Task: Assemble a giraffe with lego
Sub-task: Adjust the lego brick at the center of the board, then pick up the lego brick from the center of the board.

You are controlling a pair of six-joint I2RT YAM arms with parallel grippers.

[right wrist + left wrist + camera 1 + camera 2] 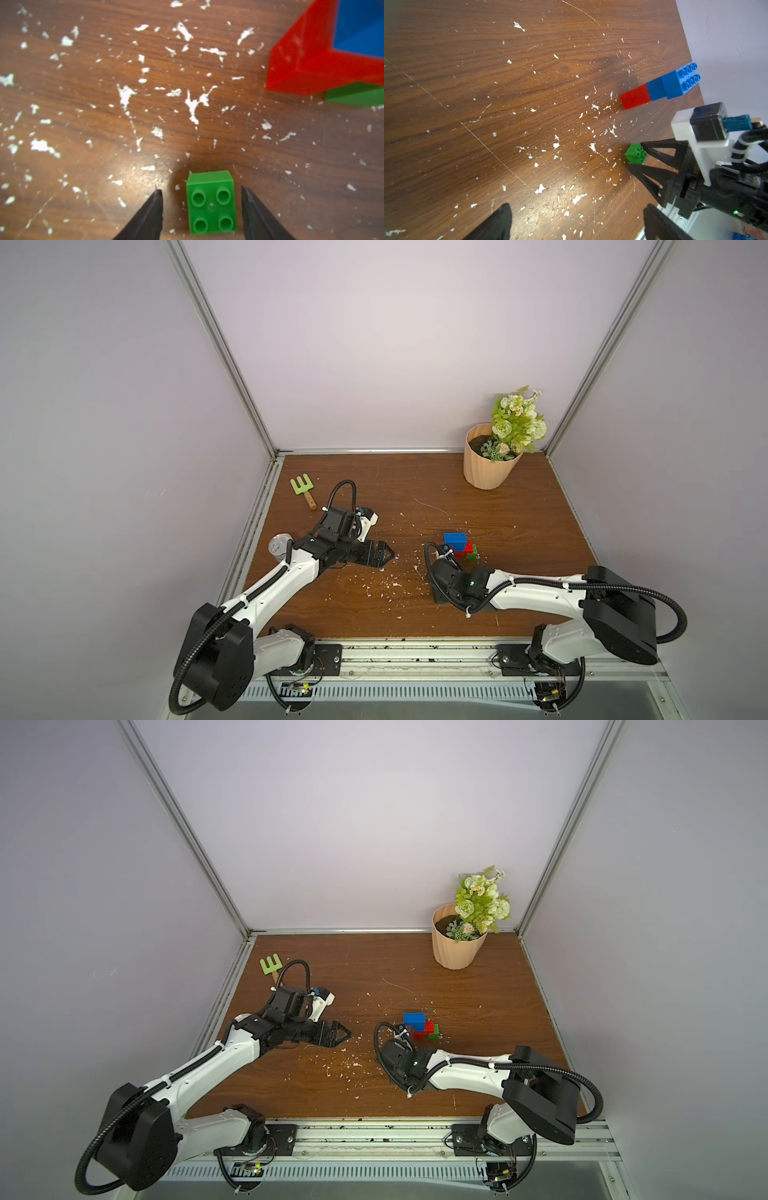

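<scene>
The giraffe stands right of the table's middle in both top views as a stack of lego: a blue oblong brick on top, with red and green below. A loose green square brick lies studs-up on the wood. My right gripper is open around it, with a gap on each side. In the top views its wrist hides both the brick and the fingers. My left gripper hangs open and empty over bare wood, left of the stack.
A peach flower pot stands at the back right. A green toy rake lies at the back left, and a silver can sits by the left wall. White flakes litter the wooden table.
</scene>
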